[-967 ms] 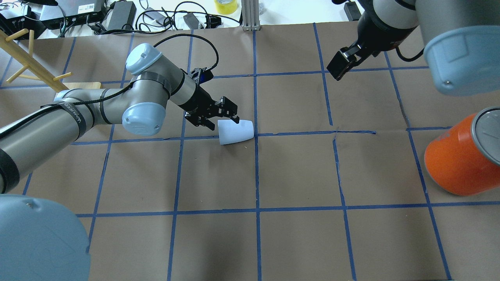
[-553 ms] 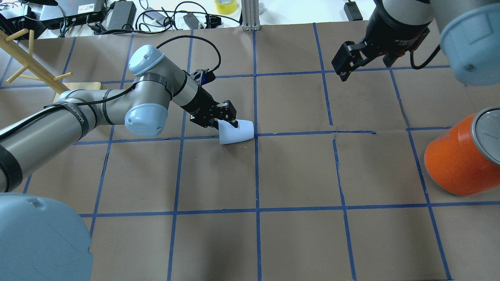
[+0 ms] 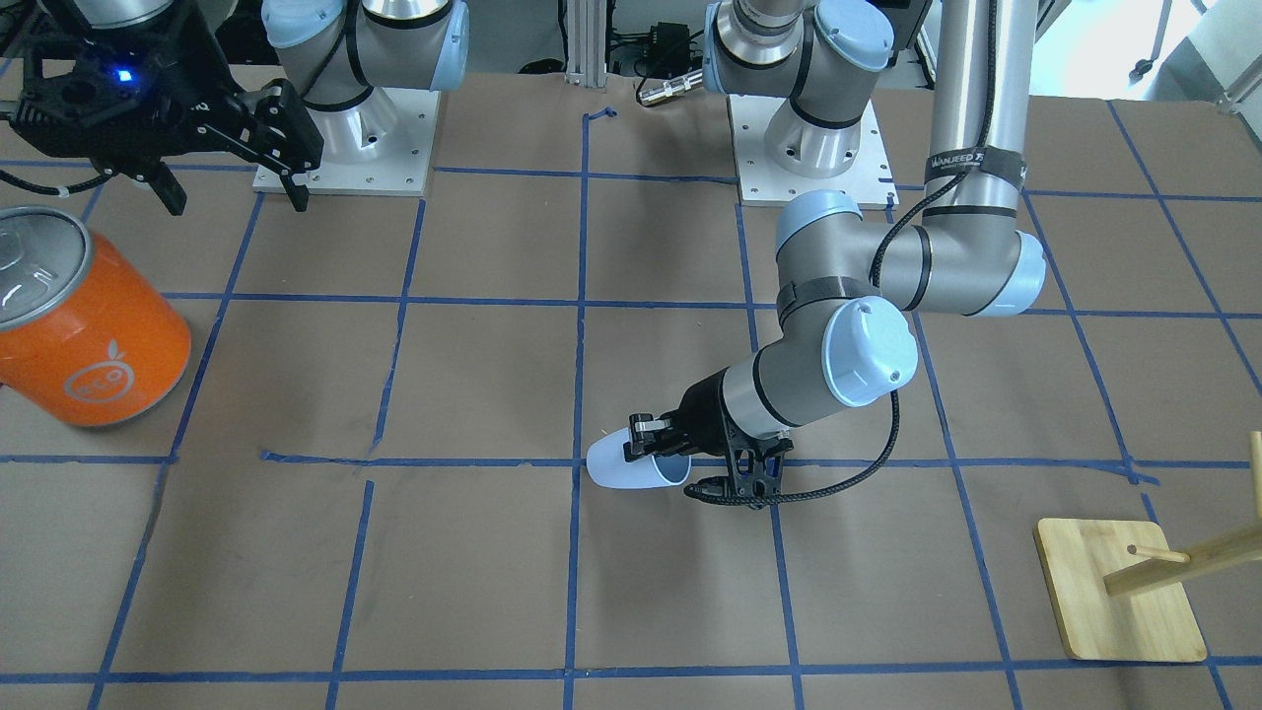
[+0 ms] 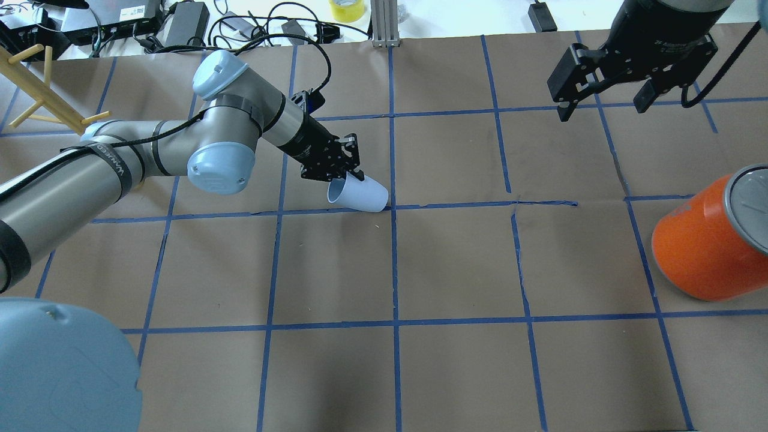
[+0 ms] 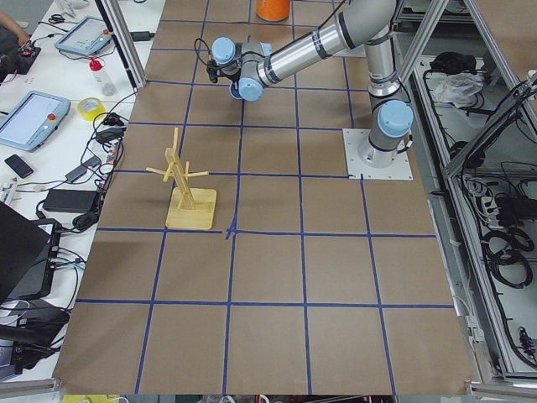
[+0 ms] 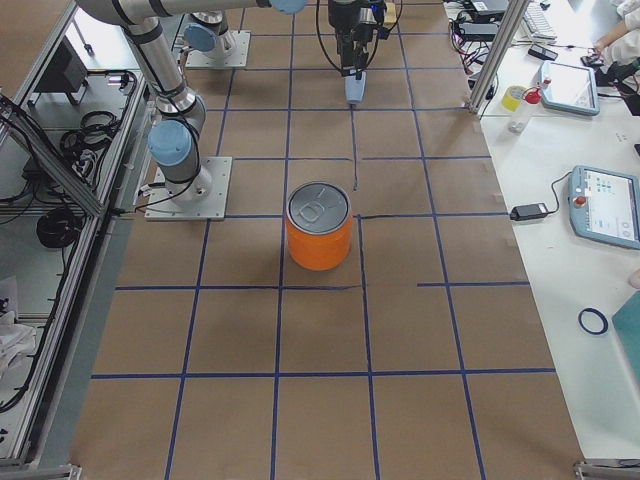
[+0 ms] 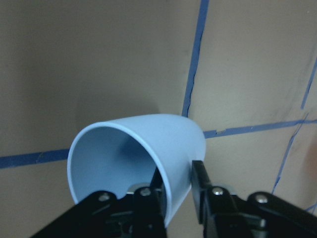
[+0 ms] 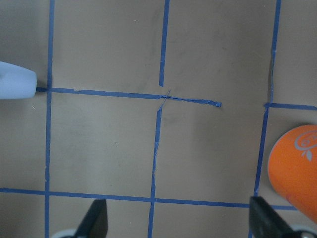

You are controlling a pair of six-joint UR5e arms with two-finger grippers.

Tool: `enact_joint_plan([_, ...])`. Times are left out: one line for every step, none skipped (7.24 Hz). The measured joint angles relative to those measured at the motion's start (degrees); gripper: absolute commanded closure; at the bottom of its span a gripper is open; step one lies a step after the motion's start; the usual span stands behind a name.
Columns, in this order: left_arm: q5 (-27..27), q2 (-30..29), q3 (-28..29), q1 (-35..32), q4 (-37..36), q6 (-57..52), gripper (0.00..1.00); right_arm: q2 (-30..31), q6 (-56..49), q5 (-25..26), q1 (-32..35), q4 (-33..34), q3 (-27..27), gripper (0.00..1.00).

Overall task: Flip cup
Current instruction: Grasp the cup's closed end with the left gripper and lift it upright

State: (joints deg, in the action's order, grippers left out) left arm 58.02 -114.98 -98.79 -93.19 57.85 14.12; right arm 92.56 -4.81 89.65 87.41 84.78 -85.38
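**Cup on its side, pinched at the rim by the left claw**

Cup (image 4: 360, 195) lies near the table's middle, just on the far side of a blue tape line, its closed end at a tape crossing. Its long axis runs roughly left to right along that line. The open mouth faces the robot's left and the narrower base its right. The mouth end looks tipped up a little; whether the wall rests on the paper is hard to tell.

The left gripper (image 4: 351, 176) holds the cup by the rim, one finger (image 7: 147, 206) inside the mouth and the other outside, narrowed on the wall. From the left wrist the base is hidden behind the cup's own body. From the right wrist only the closed end shows, cut off at the edge.

The right gripper (image 4: 603, 107) hangs far to the right above the table, jaws spread wide and holding nothing.

An orange can (image 4: 699, 255) stands at the right, partly cut off. A wooden rack (image 3: 1119, 592) stands at the far left.
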Motion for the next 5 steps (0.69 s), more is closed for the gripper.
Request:
enact_joint_plan([0.0, 0.4, 2.0, 0.0, 1.6, 3.0, 1.0, 0.0, 2.7, -0.3, -0.1, -0.8, 0.1, 0.0])
enact_joint_plan([1.1, 0.9, 3.3, -0.2, 2.6, 4.5, 1.0, 0.0, 4.0, -0.4, -0.1, -1.1, 0.1, 0.0])
enact_joint_plan([3.9, 1.3, 4.1, -0.5, 2.9, 5.3, 1.0, 0.0, 4.4, -0.3, -0.1, -1.2, 0.1, 0.0])
enact_joint_plan([9.1, 1.7, 5.3, -1.4, 3.1, 5.3, 1.0, 0.0, 4.6, -0.3, -0.1, -1.2, 0.1, 0.0])
enact_joint_plan([15.9, 2.1, 7.7, -2.4, 4.0, 3.3, 1.0, 0.0, 4.8, -0.6, 0.0, -1.1, 0.1, 0.0])
